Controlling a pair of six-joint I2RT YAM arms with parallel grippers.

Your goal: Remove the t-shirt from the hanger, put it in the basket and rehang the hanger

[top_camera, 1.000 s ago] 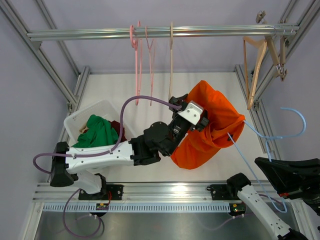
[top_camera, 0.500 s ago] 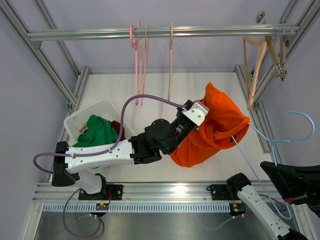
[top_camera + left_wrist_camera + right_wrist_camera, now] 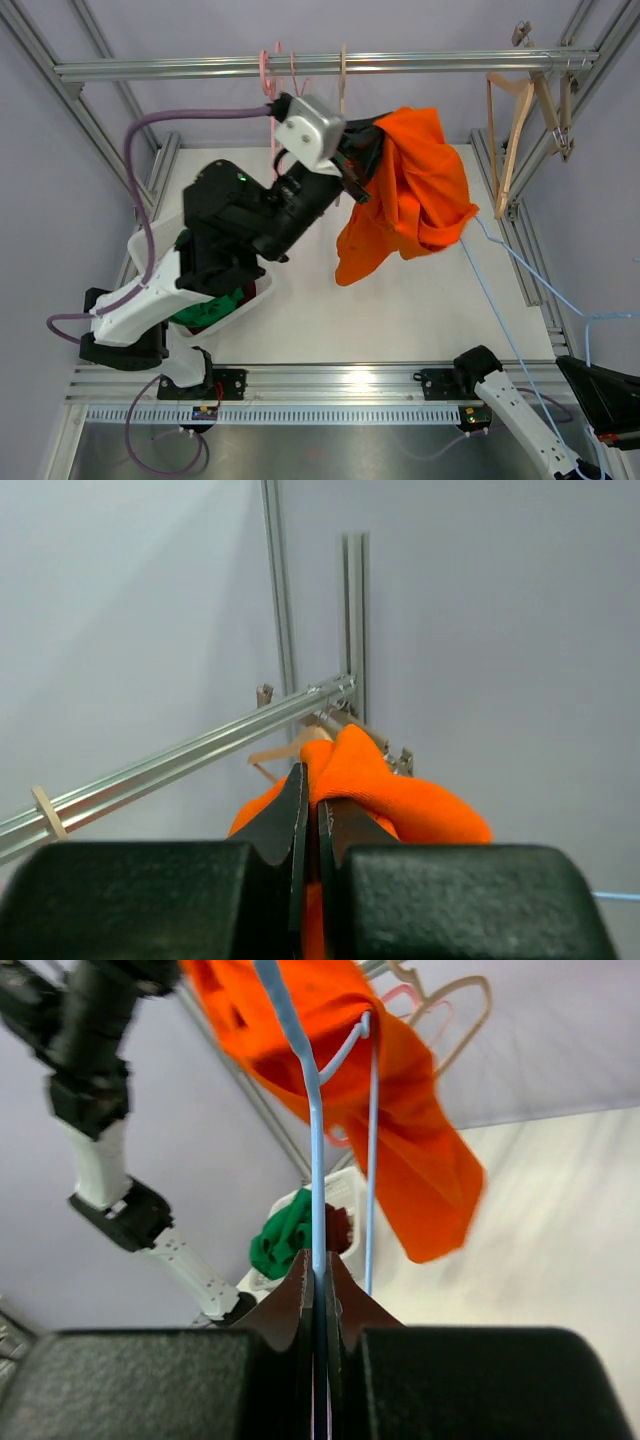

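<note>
Orange t-shirt (image 3: 415, 190) hangs in mid-air under the rail (image 3: 180, 70), the left gripper (image 3: 312, 780) clamped on its upper fold; the left arm is the nearer. White bin (image 3: 348, 1188) at the table's left holds a green garment (image 3: 285, 1240). Blue hanger (image 3: 316, 1200), pinched by the right gripper (image 3: 320, 1275) at the near right corner, runs up and leftward into the shirt, so separation appears to depend on pulling apart along that line.

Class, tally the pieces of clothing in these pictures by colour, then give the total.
Orange t-shirt: 1
Green garment in the white plastic bin: 1
Dark red garment in the same bin: 1
Total: 3
</note>
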